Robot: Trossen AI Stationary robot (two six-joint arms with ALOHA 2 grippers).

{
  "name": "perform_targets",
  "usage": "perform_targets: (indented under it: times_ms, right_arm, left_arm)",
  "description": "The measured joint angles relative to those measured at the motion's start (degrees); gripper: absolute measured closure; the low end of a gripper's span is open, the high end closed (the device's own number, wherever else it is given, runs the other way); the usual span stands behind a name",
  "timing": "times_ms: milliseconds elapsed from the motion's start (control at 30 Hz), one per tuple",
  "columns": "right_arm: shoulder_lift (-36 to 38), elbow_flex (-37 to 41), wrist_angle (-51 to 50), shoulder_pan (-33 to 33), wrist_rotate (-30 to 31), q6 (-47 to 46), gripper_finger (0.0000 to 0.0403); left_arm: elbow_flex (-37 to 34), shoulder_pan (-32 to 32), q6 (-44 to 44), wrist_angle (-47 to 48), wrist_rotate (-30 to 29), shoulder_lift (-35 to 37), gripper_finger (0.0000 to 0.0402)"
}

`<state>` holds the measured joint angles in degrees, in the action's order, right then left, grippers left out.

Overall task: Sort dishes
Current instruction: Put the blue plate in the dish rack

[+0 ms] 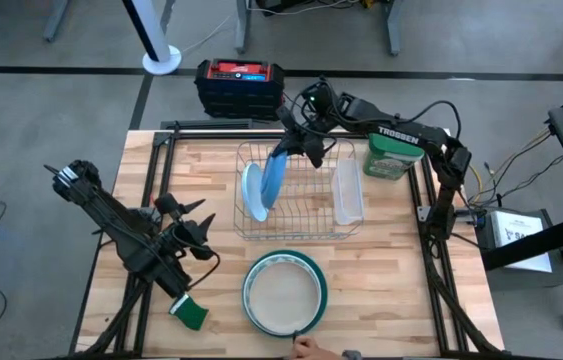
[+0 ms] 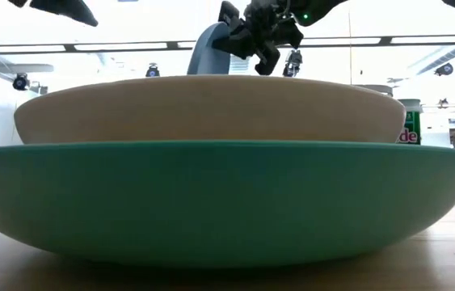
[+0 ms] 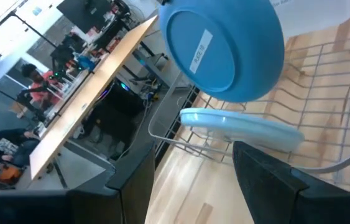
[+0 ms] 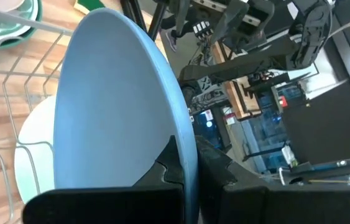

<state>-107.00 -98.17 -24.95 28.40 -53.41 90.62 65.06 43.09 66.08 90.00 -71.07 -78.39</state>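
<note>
Gripping the rim of a round light blue plate (image 1: 274,180), the right tool (image 1: 294,148) has its fingers closed on it, holding it on edge above the wire dish rack (image 1: 296,232). The left tool (image 1: 193,235) hangs open over the wooden desk (image 1: 381,270), near the teal-rimmed large white plate (image 1: 283,291) carrying a cream plate (image 2: 211,109).

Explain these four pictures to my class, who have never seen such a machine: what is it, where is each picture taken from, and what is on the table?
Two robot arms work at a wooden table. One picture looks down from above, one looks level across the tabletop, and two come from cameras on the wrists. The right gripper grips a blue plate by its rim over a wire dish rack, where a paler plate already stands. The left gripper waits open beside the rack. Near the front sits a green-rimmed plate with a cream plate stacked inside.
</note>
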Motion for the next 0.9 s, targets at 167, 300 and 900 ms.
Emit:
perform_targets:
  times_ms: [167, 300, 900]
  right_arm:
    - [0.0, 1.0, -0.4, 0.0, 0.0, 2.7, 0.0400]
    - [-0.1, 1.8, -0.5, 0.0, -0.1, 3.1, 0.0400]
    - [-0.1, 4.6, 4.6, -1.4, -0.5, 2.9, 0.0400]
  left_arm:
    - [-1.7, 0.0, 0.2, 0.0, 0.0, 0.0, 0.0197]
    - [-3.2, 0.0, -1.9, 0.0, 0.1, 0.0, 0.0197]
    - [-3.4, 0.0, -4.1, 0.0, 3.1, 0.7, 0.0197]
